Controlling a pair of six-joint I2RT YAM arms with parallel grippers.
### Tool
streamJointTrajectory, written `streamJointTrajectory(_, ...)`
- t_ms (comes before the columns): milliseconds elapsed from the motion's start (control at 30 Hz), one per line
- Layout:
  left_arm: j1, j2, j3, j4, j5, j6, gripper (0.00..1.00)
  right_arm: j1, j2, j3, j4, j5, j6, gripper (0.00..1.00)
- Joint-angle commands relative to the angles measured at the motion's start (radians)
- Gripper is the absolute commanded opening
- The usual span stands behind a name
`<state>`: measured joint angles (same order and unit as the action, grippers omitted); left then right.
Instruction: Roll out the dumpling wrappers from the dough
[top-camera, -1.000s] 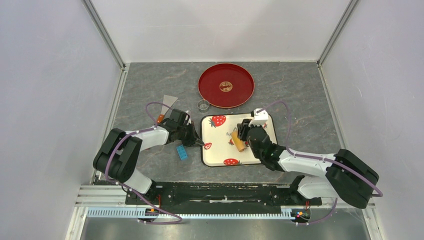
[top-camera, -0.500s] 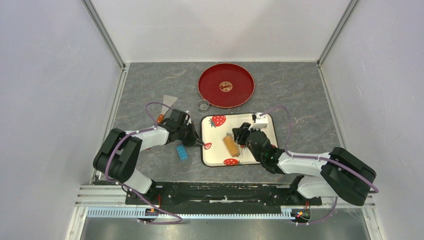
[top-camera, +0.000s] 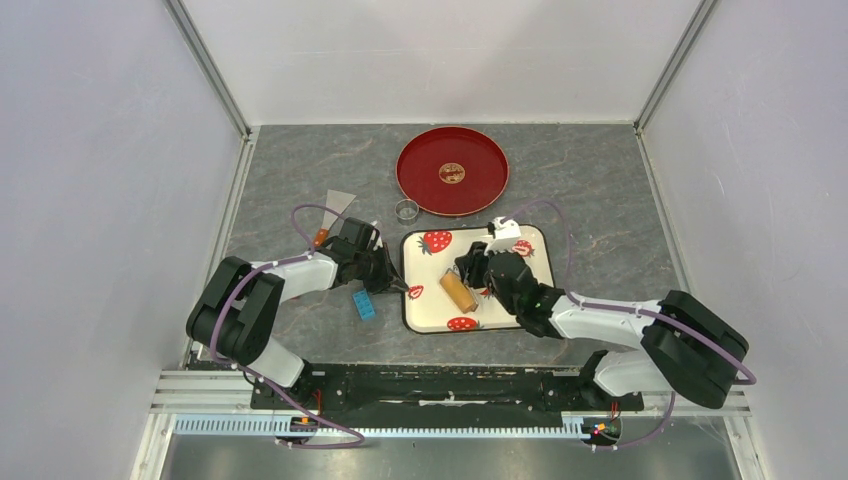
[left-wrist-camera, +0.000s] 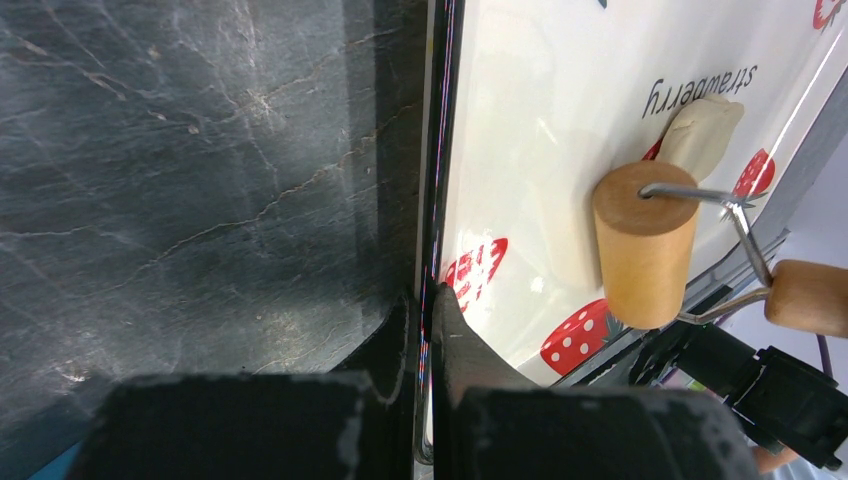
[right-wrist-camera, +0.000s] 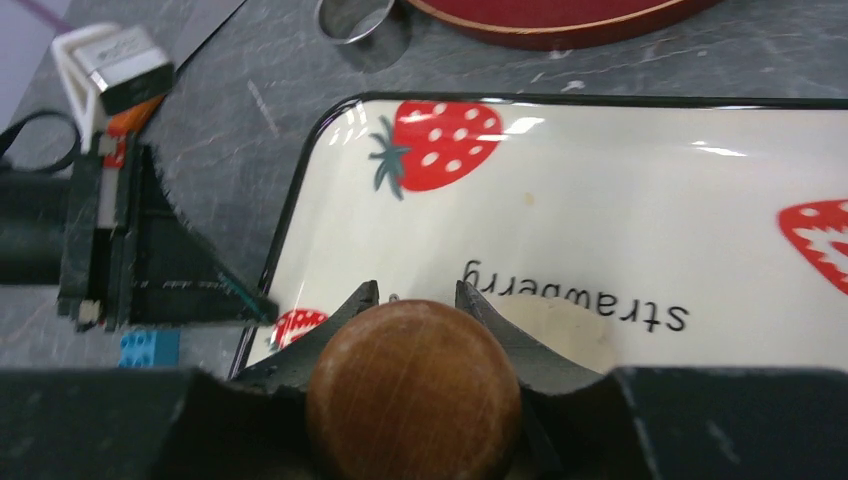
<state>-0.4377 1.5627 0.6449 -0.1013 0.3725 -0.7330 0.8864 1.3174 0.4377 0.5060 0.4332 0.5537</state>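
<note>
A cream tray (top-camera: 432, 272) printed with strawberries lies in the middle of the table. On it rests one pale, flattened dumpling wrapper of dough (left-wrist-camera: 700, 135) (right-wrist-camera: 565, 325), just beyond a wooden roller (top-camera: 459, 292) (left-wrist-camera: 645, 245). My right gripper (top-camera: 478, 275) (right-wrist-camera: 417, 292) is shut on the roller's brown handle (right-wrist-camera: 413, 390) (left-wrist-camera: 810, 297). The roller's drum lies on the tray's left half, beside the dough. My left gripper (top-camera: 400, 287) (left-wrist-camera: 426, 298) is shut on the tray's left rim (left-wrist-camera: 436, 200), one finger outside and one inside.
A round red tray (top-camera: 452, 171) sits behind the strawberry tray, with a small metal ring (top-camera: 406, 210) (right-wrist-camera: 353, 18) by its near left edge. A scraper (top-camera: 335, 210) lies further left. A blue brick (top-camera: 364, 304) (right-wrist-camera: 150, 347) lies under the left arm.
My right gripper has drawn the roller leftward across the tray, off the dough. The left gripper keeps its hold on the rim and has not moved.
</note>
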Motion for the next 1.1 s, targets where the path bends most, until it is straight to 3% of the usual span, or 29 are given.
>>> streamJointTrajectory(0,0.010,0.088,-0.065,-0.144,-0.219,0.021,0.02,0.006,-0.016,0.057,-0.119,-0.170,-0.101,0.00)
streamJointTrajectory(200,0.011,0.088,-0.063,-0.144,-0.219,0.021,0.02,0.005,-0.088,0.137,-0.072,-0.172,-0.116,0.00)
streamJointTrajectory(600,0.011,0.089,-0.064,-0.144,-0.217,0.021,0.02,-0.082,-0.083,0.204,-0.102,0.001,-0.251,0.00)
streamJointTrajectory(1067,0.011,0.090,-0.061,-0.145,-0.216,0.024,0.02,-0.187,0.010,0.177,-0.043,-0.051,-0.245,0.00)
